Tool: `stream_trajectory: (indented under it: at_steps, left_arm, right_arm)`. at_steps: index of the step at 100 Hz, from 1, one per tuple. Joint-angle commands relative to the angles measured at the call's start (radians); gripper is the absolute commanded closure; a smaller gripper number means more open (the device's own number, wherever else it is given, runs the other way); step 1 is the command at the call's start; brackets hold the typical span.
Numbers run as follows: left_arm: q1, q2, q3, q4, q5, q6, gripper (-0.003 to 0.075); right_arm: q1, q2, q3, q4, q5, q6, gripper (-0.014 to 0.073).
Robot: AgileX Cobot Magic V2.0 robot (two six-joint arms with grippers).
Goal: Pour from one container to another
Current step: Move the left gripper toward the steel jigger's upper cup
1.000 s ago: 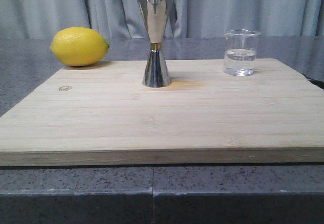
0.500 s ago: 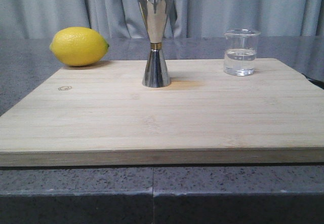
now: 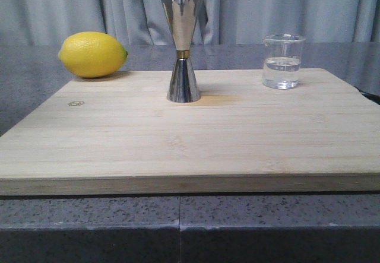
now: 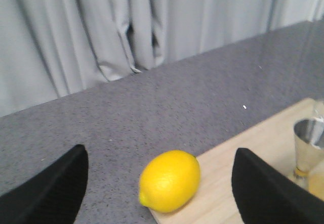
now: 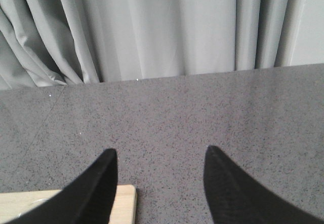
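Nothing is poured yet: the beaker (image 3: 283, 62), holding liquid, and the jigger (image 3: 182, 47) are left untouched; left pincer (image 4: 159, 188) and right pincer (image 5: 161, 186) are spread, empty.

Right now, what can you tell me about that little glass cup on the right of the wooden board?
The glass beaker is small, clear and straight-walled, with a rolled rim and faint white markings. It stands upright near the far right corner of the wooden board, well apart from the steel jigger and shorter than it. Clear liquid fills it to a little over halfway. Nothing touches it but the board beneath.
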Motion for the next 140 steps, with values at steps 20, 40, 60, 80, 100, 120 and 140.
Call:
stream_trajectory:
  at_steps: [20, 40, 60, 80, 100, 120, 140]
  left_arm:
    - [0.0, 0.214, -0.037, -0.283, 0.421, 0.36, 0.0263]
    - [-0.008, 0.412, -0.049, -0.39, 0.599, 0.464, 0.0271]
    - [-0.069, 0.538, -0.091, -0.38, 0.599, 0.508, 0.0271]
    - [-0.164, 0.576, -0.125, -0.375, 0.599, 0.552, 0.0272]
    - [-0.228, 0.576, -0.125, -0.375, 0.599, 0.6, 0.0302]
    - [-0.244, 0.576, -0.125, -0.379, 0.594, 0.625, 0.0313]
    - [-0.248, 0.63, -0.125, -0.409, 0.59, 0.63, 0.0313]
  right_arm:
    - [-0.007, 0.023, -0.037, 0.0, -0.083, -0.005, 0.0228]
    - [-0.007, 0.023, -0.037, -0.007, -0.077, -0.005, 0.0228]
    - [-0.007, 0.023, -0.037, -0.008, -0.068, -0.005, 0.0228]
    - [-0.007, 0.023, -0.037, -0.01, -0.068, -0.005, 0.0228]
    - [-0.007, 0.023, -0.037, -0.014, -0.068, -0.005, 0.0228]
    - [-0.007, 0.023, -0.037, -0.014, -0.068, -0.005, 0.0228]
    - [-0.007, 0.023, -0.037, -0.014, -0.068, -0.005, 0.0228]
